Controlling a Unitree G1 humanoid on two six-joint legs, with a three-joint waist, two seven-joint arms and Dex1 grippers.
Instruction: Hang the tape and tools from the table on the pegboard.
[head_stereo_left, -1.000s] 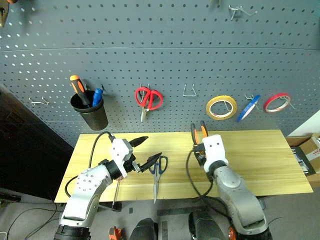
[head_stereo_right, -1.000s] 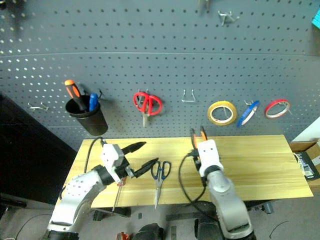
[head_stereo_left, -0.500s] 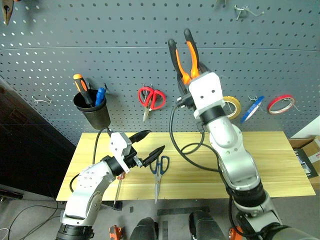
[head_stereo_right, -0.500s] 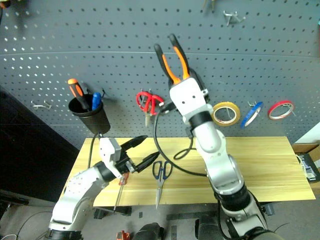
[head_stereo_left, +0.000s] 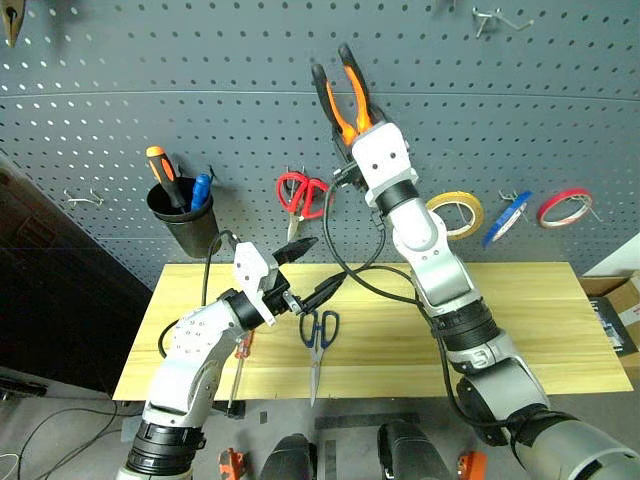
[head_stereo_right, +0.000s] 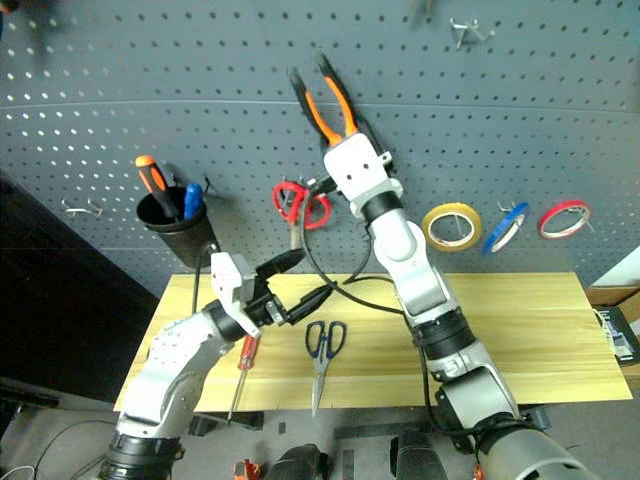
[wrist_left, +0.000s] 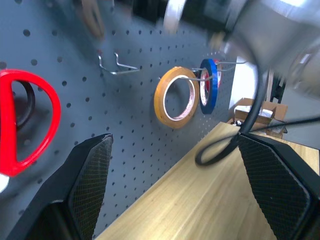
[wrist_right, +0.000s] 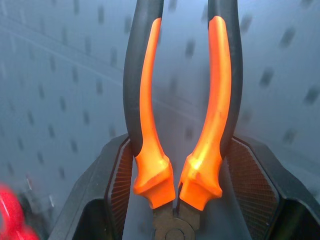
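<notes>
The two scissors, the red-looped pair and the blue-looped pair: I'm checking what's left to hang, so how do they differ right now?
The red-looped scissors hang on the pegboard, loops up and blades pointing down; the blue-looped scissors lie flat on the table, not yet hung. Their loops differ: bright red against dark blue. Both are shut, steel-bladed, and untouched by either gripper.
</notes>
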